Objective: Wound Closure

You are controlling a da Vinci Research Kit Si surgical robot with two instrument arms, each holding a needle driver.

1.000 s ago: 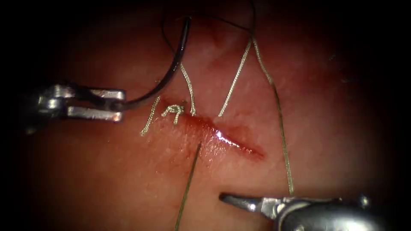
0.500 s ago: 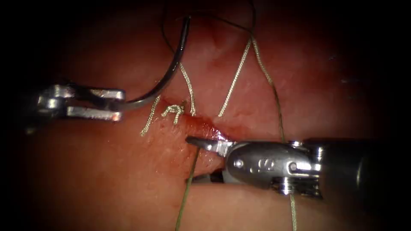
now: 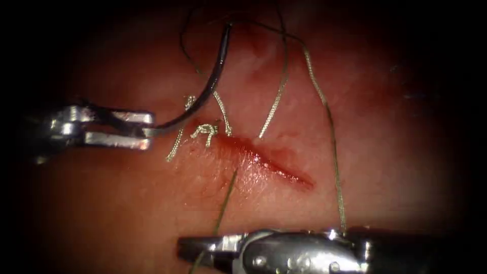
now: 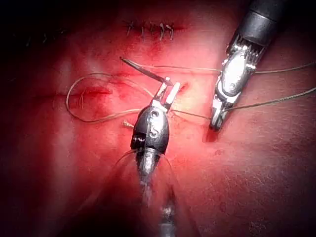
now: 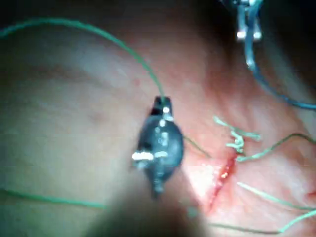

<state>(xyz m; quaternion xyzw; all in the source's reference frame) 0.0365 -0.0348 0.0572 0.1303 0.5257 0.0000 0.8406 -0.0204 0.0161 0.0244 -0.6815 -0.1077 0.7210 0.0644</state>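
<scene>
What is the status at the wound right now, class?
Left end effector shut on the dark curved steel needle at one end, needle clear of tissue. Right end effector below the cut, beside pale braided thread.

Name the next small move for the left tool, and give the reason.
Probably a regrip: the left tool holds the needle at its very end, clear of the tissue, by the cut's left end. Passing it to the right tool would likely allow a mid-curve hold.

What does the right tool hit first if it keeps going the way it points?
Probably the thread that runs down from the cut; it crosses right at the right tool tip. Depth is unclear, so it may pass above. Beyond that, bare tissue.
</scene>
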